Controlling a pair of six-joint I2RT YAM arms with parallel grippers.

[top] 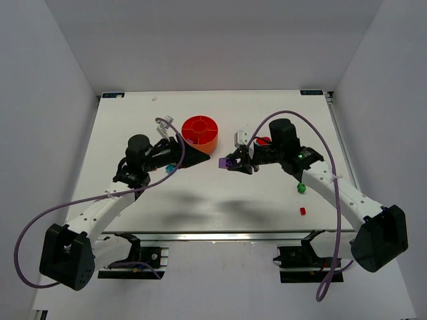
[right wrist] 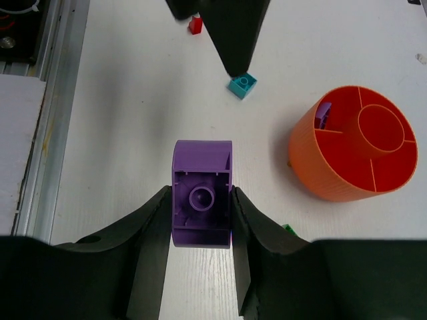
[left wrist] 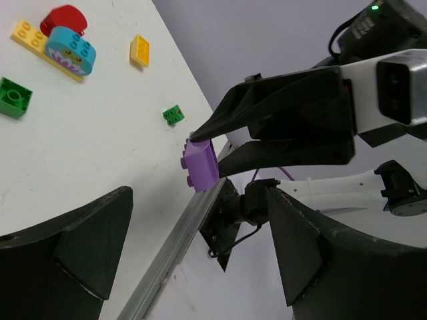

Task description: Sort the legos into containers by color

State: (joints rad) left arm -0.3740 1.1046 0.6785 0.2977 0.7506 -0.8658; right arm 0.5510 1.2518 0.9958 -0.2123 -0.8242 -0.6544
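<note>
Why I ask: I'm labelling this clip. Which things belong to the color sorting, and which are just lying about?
Job in hand:
- purple lego, gripped by the right gripper
- orange bowl with its compartments
- loose cyan lego, red lego, green lego, yellow brick

Lying about:
- small white scrap near the far edge
- blue labels at the far corners

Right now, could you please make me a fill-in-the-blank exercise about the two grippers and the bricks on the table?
The brick held by the right gripper is coloured ____.
The left gripper is ____ and holds nothing.
The cyan brick lies on the ____, outside the bowl.
Missing words: purple; open; table.
</note>
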